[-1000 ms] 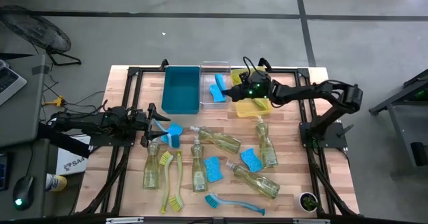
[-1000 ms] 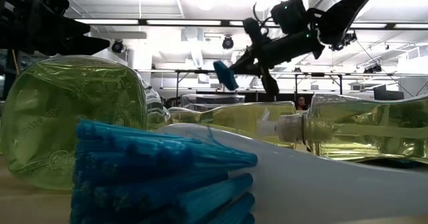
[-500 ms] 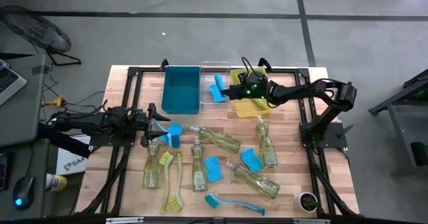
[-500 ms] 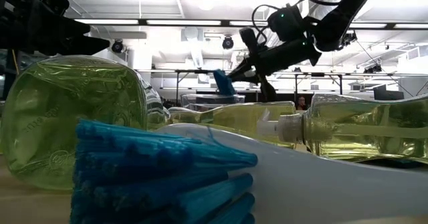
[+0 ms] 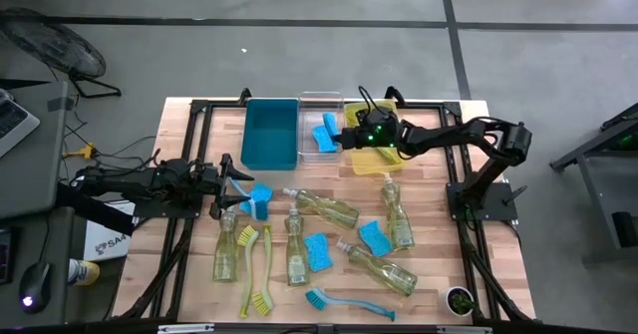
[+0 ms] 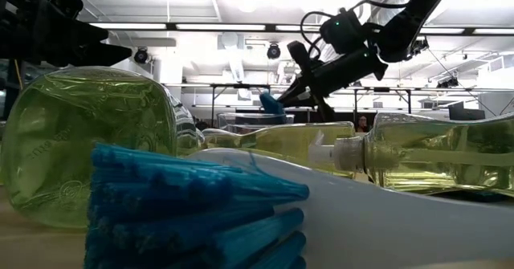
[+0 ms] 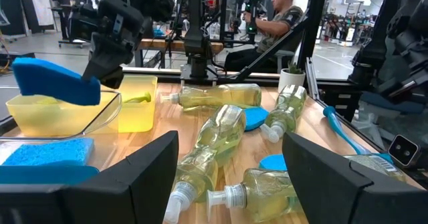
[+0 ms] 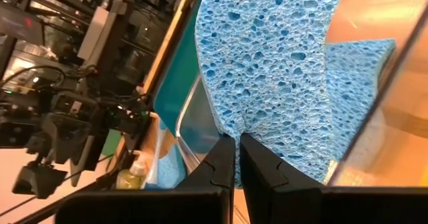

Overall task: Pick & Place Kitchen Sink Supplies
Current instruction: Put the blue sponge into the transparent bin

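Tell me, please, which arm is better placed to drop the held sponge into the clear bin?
The right: its gripper already pinches the blue sponge over the clear bin. The left gripper waits far off.

Grey concrete floor surrounds the wooden table.

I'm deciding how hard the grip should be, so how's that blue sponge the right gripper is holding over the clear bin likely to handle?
The sponge looks open-pored, so it is probably light and squashy. The right gripper pinches only its edge with the fingers nearly touching, which suggests it compresses easily. Held that way it may flop or swing, but dropping into the clear bin should not harm it.
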You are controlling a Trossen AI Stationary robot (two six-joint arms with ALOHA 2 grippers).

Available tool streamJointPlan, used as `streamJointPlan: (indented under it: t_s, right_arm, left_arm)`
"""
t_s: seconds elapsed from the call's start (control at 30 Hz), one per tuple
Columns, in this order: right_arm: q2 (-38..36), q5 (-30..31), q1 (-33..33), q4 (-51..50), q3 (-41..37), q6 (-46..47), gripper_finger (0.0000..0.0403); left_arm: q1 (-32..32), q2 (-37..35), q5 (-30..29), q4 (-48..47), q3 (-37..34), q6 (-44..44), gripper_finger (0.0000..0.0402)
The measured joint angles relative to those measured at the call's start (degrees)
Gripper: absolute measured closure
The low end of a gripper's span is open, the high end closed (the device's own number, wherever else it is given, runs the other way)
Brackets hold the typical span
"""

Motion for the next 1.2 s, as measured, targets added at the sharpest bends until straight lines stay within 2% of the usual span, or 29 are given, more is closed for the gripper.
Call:
streamJointPlan:
  t_s: [0.5,1.2]
  right_arm:
    - [0.0,0.5,0.0,-2.5,0.0,-1.1,0.0394]
    - [0.0,1.1,0.0,-4.1,0.0,-2.7,0.0343]
  left_arm:
    - [0.0,0.0,0.0,0.0,0.0,0.0,0.0137]
    - [0.0,0.0,0.0,0.0,0.0,0.0,0.0137]
